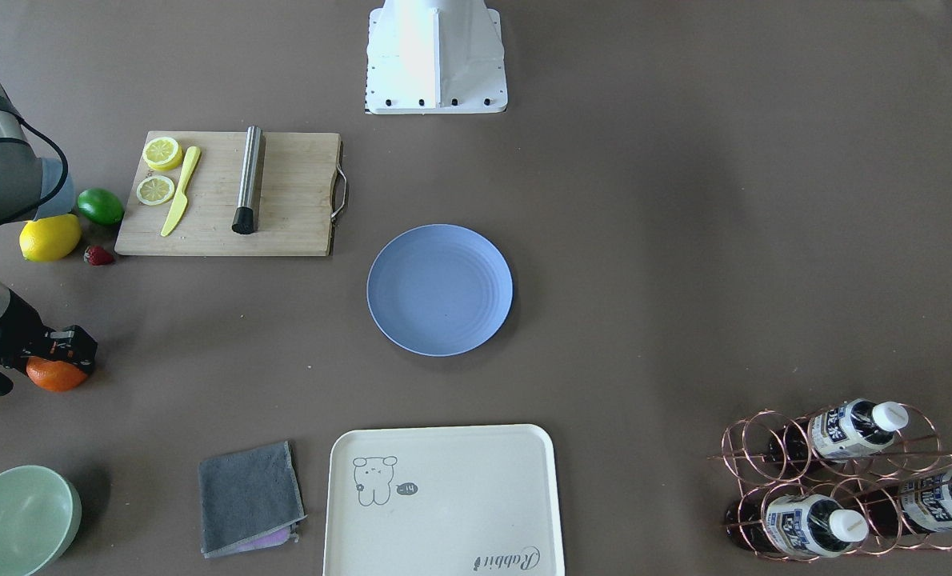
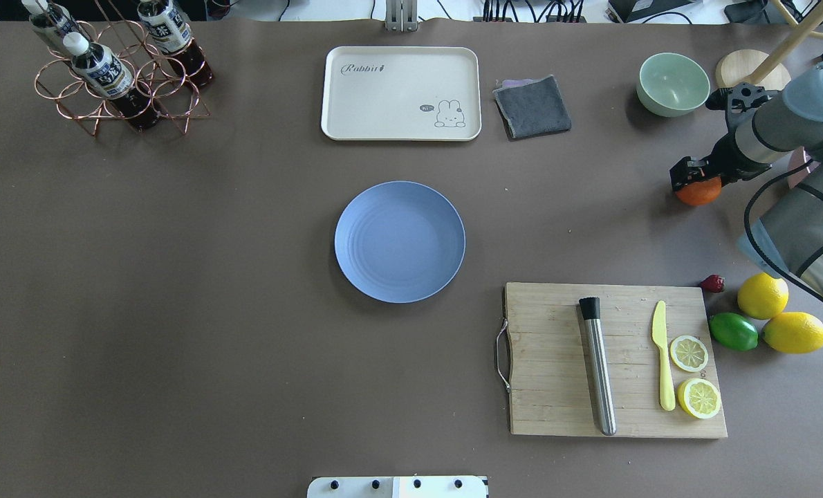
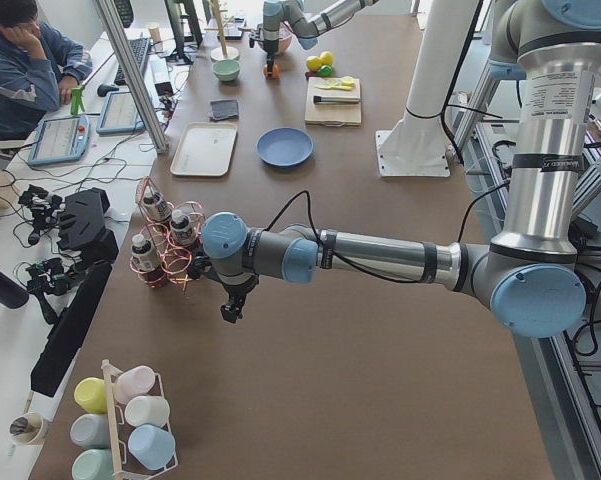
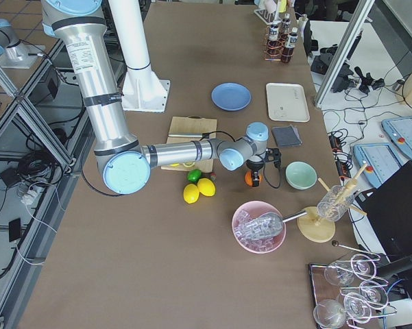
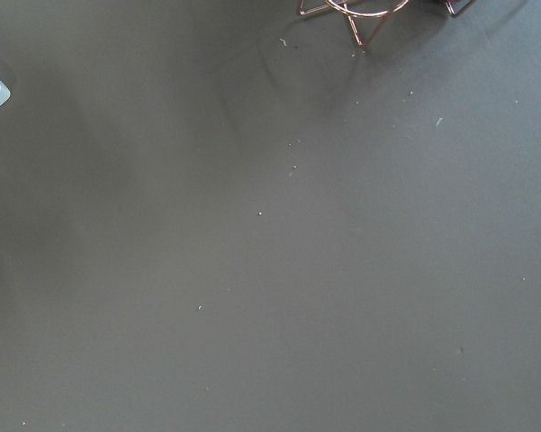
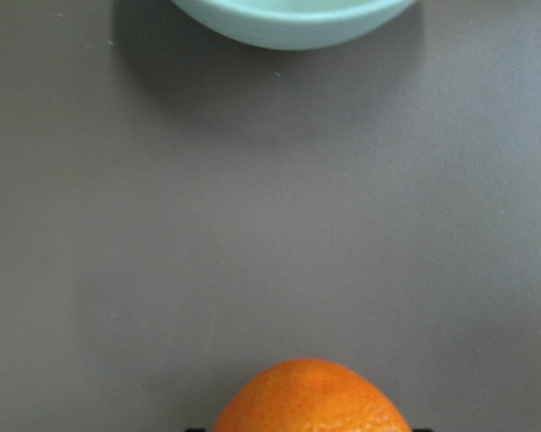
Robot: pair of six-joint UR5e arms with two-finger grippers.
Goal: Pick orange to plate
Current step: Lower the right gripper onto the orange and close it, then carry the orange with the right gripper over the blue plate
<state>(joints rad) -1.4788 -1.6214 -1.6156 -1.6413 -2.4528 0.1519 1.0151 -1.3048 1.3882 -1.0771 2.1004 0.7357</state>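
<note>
The orange (image 1: 56, 376) sits at the table's right end, a little way from the pale green bowl. My right gripper (image 2: 695, 181) comes down over the orange (image 2: 699, 193), fingers tight against its sides, shut on it. The right wrist view shows the orange (image 6: 312, 396) at bottom centre, low over the table. The periwinkle-blue plate (image 2: 400, 241) lies bare at mid-table, far to the left of the fruit. My left gripper (image 3: 230, 312) hangs over the table by the bottle rack, seen only from the side, so I cannot tell its state.
A green bowl (image 2: 673, 83) stands just beyond the orange. Two lemons (image 2: 792, 332), a lime (image 2: 733, 330) and a strawberry (image 2: 712, 283) lie beside the cutting board (image 2: 557, 360). A cream tray (image 2: 401, 93) and grey cloth (image 2: 532, 106) sit beyond the plate. A copper bottle rack (image 2: 117, 83) is far left.
</note>
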